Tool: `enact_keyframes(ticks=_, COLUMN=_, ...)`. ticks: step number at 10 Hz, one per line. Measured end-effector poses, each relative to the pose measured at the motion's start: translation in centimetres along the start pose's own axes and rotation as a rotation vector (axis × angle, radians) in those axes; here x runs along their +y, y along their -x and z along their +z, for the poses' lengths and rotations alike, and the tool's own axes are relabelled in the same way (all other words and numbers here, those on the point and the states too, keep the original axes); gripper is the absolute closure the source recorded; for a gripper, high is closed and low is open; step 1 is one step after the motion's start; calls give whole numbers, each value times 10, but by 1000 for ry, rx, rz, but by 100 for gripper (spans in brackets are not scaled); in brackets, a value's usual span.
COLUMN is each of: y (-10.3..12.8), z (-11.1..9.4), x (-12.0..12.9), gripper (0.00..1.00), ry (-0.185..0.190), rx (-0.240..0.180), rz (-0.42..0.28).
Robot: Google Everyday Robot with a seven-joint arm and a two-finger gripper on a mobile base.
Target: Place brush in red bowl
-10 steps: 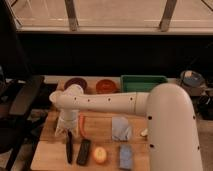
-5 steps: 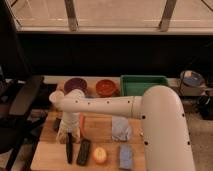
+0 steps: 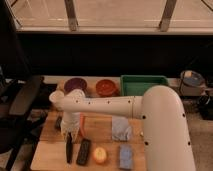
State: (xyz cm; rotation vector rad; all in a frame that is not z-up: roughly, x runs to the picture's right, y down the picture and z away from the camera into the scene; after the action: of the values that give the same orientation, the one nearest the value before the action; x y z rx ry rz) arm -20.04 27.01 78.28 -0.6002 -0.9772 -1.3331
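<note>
- Brush (image 3: 69, 150) lies flat on the wooden counter (image 3: 101, 134), towards the front left, long axis running front to back.
- Gripper (image 3: 70, 132) hangs at the end of the white arm, pointing down, directly over the brush's far end. The rest of the brush runs from below the gripper out towards the counter's front edge.
- Gripper state: nearly closed and still closing, but whether it is touching the brush is unclear.
- So the brush lies straight down from the jaws, no sideways offset to speak of. A grasp would want the jaws set across that front-to-back line, closing from left and right.
- Looks of the brush: slim, black, narrow. Which end carries the bulkier head I cannot make out, since the far end runs under the gripper.
- Just right of it lies a shorter, wider black block (image 3: 83, 151), near enough that a wide approach could nudge it.
- Red bowl (image 3: 106, 87) sits at the back of the counter, well apart from the brush, up and to the right, between the purple bowl (image 3: 75, 84) and the green tray (image 3: 144, 83).
- My read: the pick is not yet secured, and the carry to the bowl remains.
</note>
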Motion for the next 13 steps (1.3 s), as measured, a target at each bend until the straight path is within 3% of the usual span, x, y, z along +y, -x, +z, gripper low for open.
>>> enact_keyframes(ticks=2, y=-1, z=-19, x=10, gripper=100, ry=8, rx=47, rz=45)
enact_keyframes(ticks=4, y=-3, z=-56, x=20, gripper=100, ry=-37, rx=116, rz=107)
enact_keyframes(ticks=6, y=-8, z=-78, x=27, gripper=100, ry=-70, rx=171, rz=157)
enact_keyframes(ticks=9, y=-23, z=-124, x=53, gripper=100, ry=-88, rx=274, rz=243)
enact_keyframes(ticks=10, y=-33, z=-148, x=68, gripper=100, ry=-95, rx=326, rz=287)
enact_keyframes(ticks=13, y=-56, z=-202, x=93, gripper=100, ry=-116, rx=426, rz=356)
